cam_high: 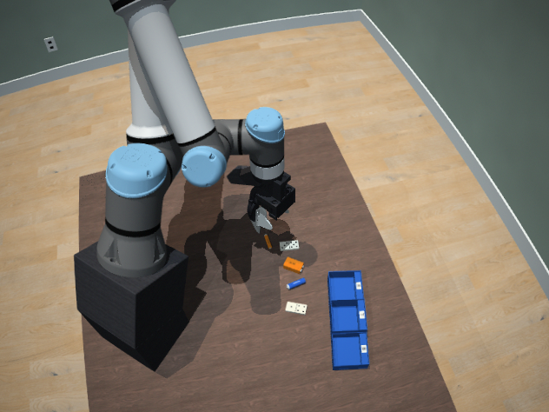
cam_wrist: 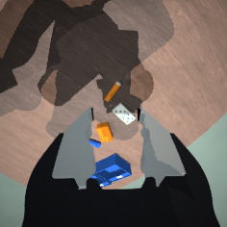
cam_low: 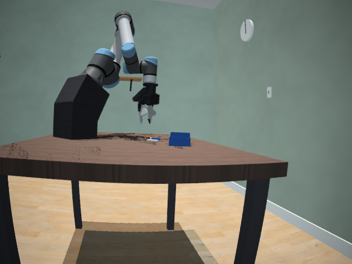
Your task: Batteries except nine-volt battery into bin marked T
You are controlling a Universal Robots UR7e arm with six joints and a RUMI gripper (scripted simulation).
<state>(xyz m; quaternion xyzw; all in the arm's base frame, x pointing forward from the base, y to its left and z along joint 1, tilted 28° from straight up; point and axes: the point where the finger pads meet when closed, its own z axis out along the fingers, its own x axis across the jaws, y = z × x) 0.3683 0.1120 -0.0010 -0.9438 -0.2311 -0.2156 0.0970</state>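
Observation:
My gripper [cam_high: 262, 222] hangs well above the table, partly open with nothing between its fingers; it also shows in the side view [cam_low: 145, 117] and in the wrist view [cam_wrist: 115, 122]. Below it on the table lies a slim orange battery [cam_high: 267, 241] [cam_wrist: 113, 91]. An orange nine-volt battery [cam_high: 293, 264] [cam_wrist: 104, 132] lies further toward the bins. A blue battery [cam_high: 296, 283] [cam_wrist: 94, 142] lies beyond that. A row of three blue bins [cam_high: 348, 319] [cam_wrist: 113, 170] stands upright at the right, each with a small white label; I cannot read the letters.
Two white dominoes lie among the batteries, one [cam_high: 288, 244] [cam_wrist: 124, 114] next to the slim orange battery, one [cam_high: 296, 307] near the bins. The robot's black base [cam_high: 128, 292] stands at the table's left. The table edge runs close behind the bins.

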